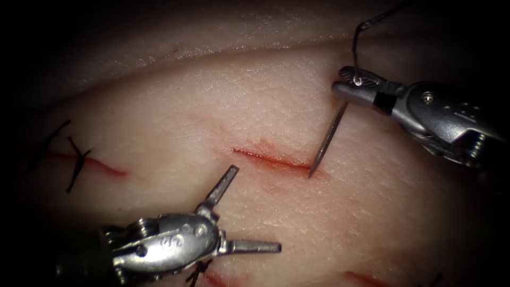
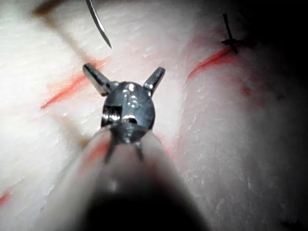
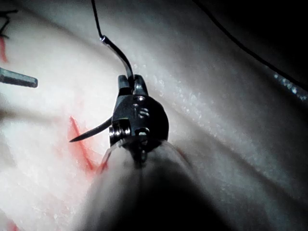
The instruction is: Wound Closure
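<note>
Beside the cut, right tool seemingly grips curved needle.

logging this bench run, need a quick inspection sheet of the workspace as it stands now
surface: pale pork belly tissue with a short red open cut near the middle; more red cuts at the near edge.
job's things: curved steel needle, its tip at the cut's right end; whether it has entered the tissue cannot be told. thin black thread runs up from its rear end.
clutter: an earlier black stitch on a cut at far left.
grippers: right claw shut on the needle near its rear end; left claw open, holding nothing, below the cut.
cables: nothing seen.
surroundings: dark.
</note>
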`<state>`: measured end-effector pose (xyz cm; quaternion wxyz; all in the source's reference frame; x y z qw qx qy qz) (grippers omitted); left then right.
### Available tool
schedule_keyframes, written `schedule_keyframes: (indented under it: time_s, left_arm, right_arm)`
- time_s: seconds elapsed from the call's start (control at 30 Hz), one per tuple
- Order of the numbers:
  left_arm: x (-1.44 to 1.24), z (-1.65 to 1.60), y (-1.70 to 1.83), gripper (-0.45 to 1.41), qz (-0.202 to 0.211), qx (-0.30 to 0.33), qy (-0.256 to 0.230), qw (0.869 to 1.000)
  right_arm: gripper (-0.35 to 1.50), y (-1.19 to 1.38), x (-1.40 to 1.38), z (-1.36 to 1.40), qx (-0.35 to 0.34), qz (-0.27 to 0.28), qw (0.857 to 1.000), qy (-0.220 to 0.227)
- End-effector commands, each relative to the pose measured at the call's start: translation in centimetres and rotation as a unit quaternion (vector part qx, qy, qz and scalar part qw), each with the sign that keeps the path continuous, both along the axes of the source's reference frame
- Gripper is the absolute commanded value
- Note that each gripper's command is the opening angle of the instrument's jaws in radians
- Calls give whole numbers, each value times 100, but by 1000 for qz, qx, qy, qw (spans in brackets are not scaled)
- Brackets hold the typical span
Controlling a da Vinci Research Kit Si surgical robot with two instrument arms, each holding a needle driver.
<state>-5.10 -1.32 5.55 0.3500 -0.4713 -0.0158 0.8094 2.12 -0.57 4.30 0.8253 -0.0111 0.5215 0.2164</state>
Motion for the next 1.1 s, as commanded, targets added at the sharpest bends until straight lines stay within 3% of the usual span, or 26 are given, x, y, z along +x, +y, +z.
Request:
schedule_keyframes:
  time_s: [0.03, 0.2, 0.3, 0.63, 0.8, 1.1]
  left_arm:
    - [-8, 8, 3, 64, 3, 0, 1, 1000]
    - [-6, 35, 15, 32, 31, -3, -10, 999]
    - [-5, 51, 18, 19, 37, 4, 18, 999]
    - [2, 113, 5, 14, 66, 11, 95, 993]
    - [3, 111, 1, 15, 69, 14, 98, 993]
    - [3, 112, -12, 15, 72, 13, 103, 992]
  right_arm:
    - [-35, 6, 9, 6, -15, -6, 1000, 4]
    - [-35, 7, 19, 13, -78, -39, 996, 15]
    - [-35, 8, 27, 19, -101, -48, 994, 20]
    - [-35, 11, 56, 40, -162, -68, 984, 27]
    - [-35, 9, 62, 66, -194, -77, 978, 22]
    - [-35, 1, 60, 85, -204, -79, 976, 15]
